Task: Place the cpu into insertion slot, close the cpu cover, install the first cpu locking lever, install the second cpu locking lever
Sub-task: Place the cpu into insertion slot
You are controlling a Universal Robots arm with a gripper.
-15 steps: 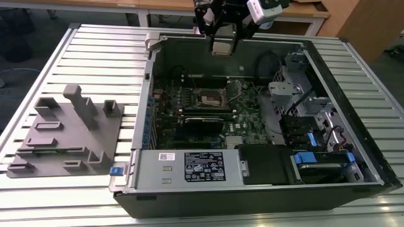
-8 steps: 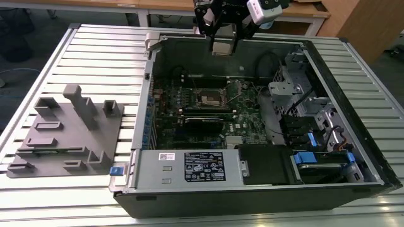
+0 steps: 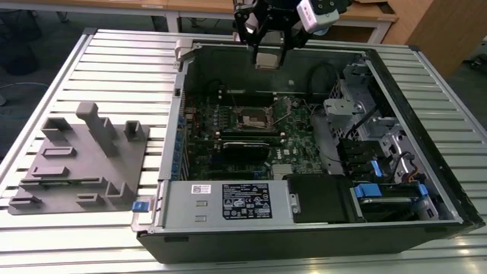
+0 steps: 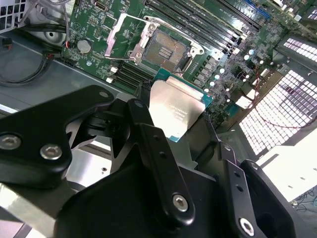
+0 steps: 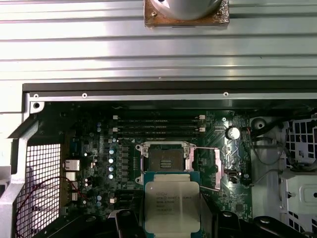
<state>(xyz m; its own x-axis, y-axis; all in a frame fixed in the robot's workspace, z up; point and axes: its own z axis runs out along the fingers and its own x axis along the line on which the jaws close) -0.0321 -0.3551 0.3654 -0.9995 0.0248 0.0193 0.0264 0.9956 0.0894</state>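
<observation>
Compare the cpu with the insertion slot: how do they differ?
The cpu has a dull silver top; the insertion slot has a dark centre. The cpu hangs in the gripper, above the motherboard; the insertion slot sits in it, uncovered. Both are square.

An open black metal computer case [image 3: 304, 245] lies on the ribbed aluminium table [image 3: 122, 57]. Inside, a grey labelled power supply box [image 3: 228, 201] sits beside blue-tabbed drive bays [image 3: 388, 191]. A grey moulded fixture block [image 3: 84, 160] stands outside the case, at the exterior view's left.
</observation>
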